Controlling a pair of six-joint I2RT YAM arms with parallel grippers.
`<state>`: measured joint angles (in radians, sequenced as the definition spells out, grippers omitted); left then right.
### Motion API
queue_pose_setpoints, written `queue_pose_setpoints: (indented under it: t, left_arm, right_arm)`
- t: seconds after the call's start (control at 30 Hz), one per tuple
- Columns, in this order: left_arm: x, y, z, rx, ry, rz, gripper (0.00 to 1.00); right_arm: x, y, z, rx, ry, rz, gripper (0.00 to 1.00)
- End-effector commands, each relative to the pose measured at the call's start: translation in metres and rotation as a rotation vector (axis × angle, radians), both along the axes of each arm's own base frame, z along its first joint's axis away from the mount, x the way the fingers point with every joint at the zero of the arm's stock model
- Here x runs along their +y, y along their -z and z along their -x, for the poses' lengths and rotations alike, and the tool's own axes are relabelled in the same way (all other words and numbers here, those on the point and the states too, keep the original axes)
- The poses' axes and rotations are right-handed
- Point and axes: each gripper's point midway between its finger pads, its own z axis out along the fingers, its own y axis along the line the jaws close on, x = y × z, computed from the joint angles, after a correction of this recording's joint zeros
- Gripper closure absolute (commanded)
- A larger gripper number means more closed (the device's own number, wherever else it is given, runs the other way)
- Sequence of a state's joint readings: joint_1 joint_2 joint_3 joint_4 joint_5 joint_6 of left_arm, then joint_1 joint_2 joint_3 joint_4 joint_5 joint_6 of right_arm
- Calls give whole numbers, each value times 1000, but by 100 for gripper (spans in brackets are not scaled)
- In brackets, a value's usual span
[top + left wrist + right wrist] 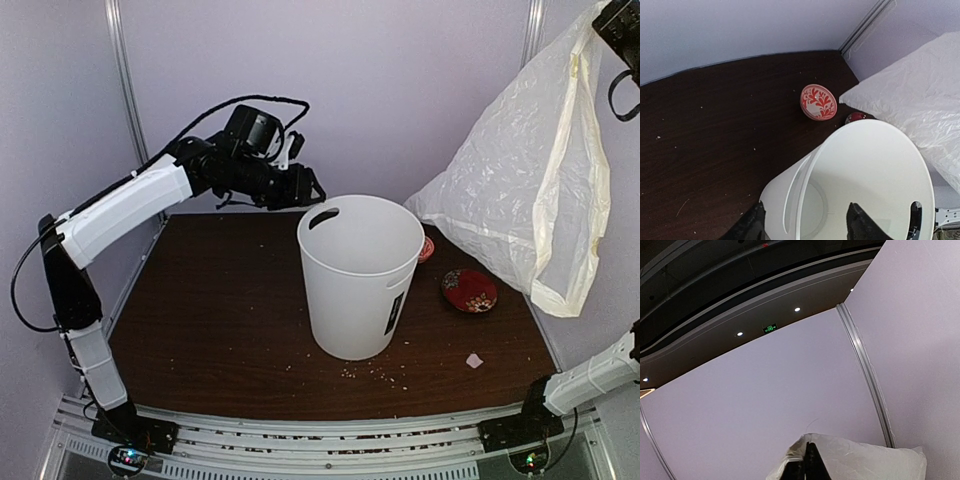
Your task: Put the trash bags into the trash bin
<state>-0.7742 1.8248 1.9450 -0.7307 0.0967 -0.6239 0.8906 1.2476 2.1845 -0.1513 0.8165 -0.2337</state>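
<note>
The trash bin, a tall white bucket with a black label, stands upright mid-table. My left gripper hovers at its back-left rim. In the left wrist view its fingers stand apart, one outside the bin wall and one over the inside, so the left gripper is open. The trash bag, crinkly and translucent white, hangs high at the right from my right gripper. That gripper is shut on the bag's top edge. The bag hangs beside the bin, outside it.
Two red-patterned bowls lie right of the bin, one flat and one against the bin; the left wrist view shows a bowl tilted up. A white paper scrap and crumbs lie near the front edge.
</note>
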Motion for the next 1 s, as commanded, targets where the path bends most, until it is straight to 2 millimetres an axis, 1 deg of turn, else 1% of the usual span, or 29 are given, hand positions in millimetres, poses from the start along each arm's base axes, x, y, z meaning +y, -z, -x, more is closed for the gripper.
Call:
queue_pose_setpoints:
  t: [0.0, 0.03, 0.07, 0.1, 0.17, 0.23, 0.3, 0.4, 0.47, 0.53, 0.6, 0.63, 0.7, 0.83, 0.97]
  left_arm:
    - [33, -91, 14, -246, -37, 49, 41]
    - [35, -102, 22, -290, -12, 59, 40]
    - [30, -111, 33, -339, 33, 68, 39]
    - [21, -116, 48, -415, 113, 54, 38]
    - [-6, -134, 91, -579, 293, 61, 34]
    - [-29, -148, 135, -708, 425, 76, 29]
    - [-51, -158, 164, -755, 524, 122, 26]
    - [-87, -165, 198, -808, 626, 159, 24]
    - [-111, -171, 215, -838, 657, 216, 21]
    - [-133, -178, 227, -844, 665, 311, 16]
    - [-156, -186, 238, -848, 688, 386, 15]
    - [-168, -185, 243, -858, 701, 388, 15]
    - [-186, -188, 250, -873, 711, 386, 12]
    - [-204, -189, 253, -822, 705, 465, 4]
    - [-218, -181, 266, -774, 762, 521, 2]
  right_arm:
    - [-7, -11, 8, -39, 1, 6, 100]
    - [-5, -14, 10, -56, -14, 15, 100]
    - [-1, -17, 12, -73, -32, 28, 100]
    - [3, -20, 12, -89, -51, 45, 100]
    - [13, -25, 12, -111, -93, 69, 100]
    - [24, -26, 8, -111, -120, 90, 100]
    - [33, -25, 2, -101, -129, 107, 100]
    - [42, -23, -6, -91, -116, 127, 100]
    - [47, -20, -13, -79, -93, 147, 100]
    - [51, -13, -20, -59, -67, 151, 100]
    - [55, -6, -27, -34, -43, 157, 100]
    - [56, -3, -30, -22, -33, 158, 100]
    - [57, 2, -34, -8, -18, 158, 100]
    - [60, 7, -39, 7, -1, 169, 100]
    - [65, 13, -44, 25, 7, 185, 100]
